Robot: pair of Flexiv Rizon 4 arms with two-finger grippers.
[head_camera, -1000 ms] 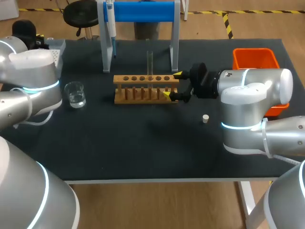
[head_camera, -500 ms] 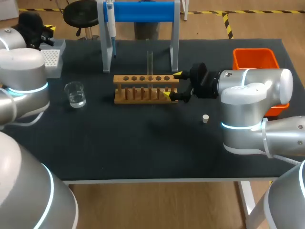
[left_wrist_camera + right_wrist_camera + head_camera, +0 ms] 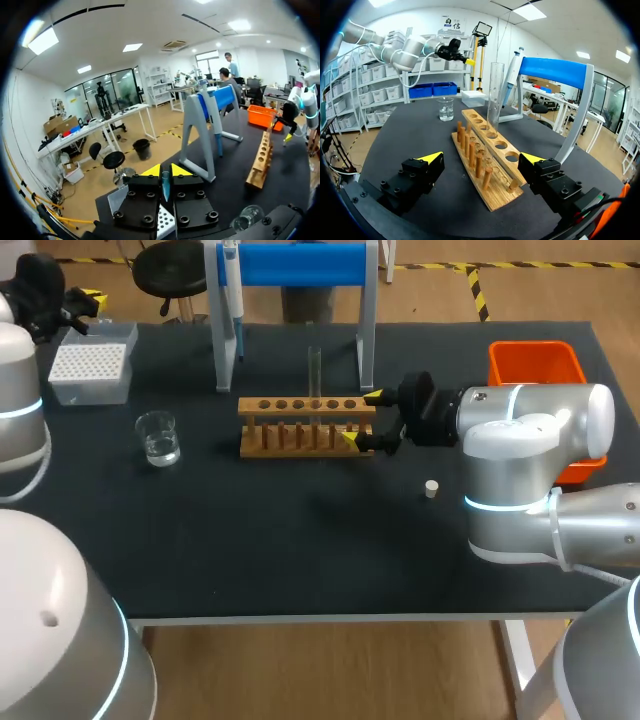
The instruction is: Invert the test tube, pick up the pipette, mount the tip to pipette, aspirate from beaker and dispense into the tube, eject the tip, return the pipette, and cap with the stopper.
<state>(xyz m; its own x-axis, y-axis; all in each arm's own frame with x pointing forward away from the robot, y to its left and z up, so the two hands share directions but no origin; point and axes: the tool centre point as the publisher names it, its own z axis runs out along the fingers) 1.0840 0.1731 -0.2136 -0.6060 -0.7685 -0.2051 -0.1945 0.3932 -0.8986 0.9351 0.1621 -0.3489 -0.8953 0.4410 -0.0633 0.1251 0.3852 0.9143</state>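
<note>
Withdrew left gripper [image 3: 165, 169] to far-left corner of desk [image 3: 300, 550], jaws closed on a thin clear item, uncovering tip box [image 3: 88, 366]; held right gripper [image 3: 362, 418] jaws wide apart around wooden rack [image 3: 300, 432], with test tube [image 3: 314, 370] upright in it.

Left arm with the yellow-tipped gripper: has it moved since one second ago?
Yes. The left gripper has drawn back toward the table's far left corner, uncovering the white pipette tip box.
</note>
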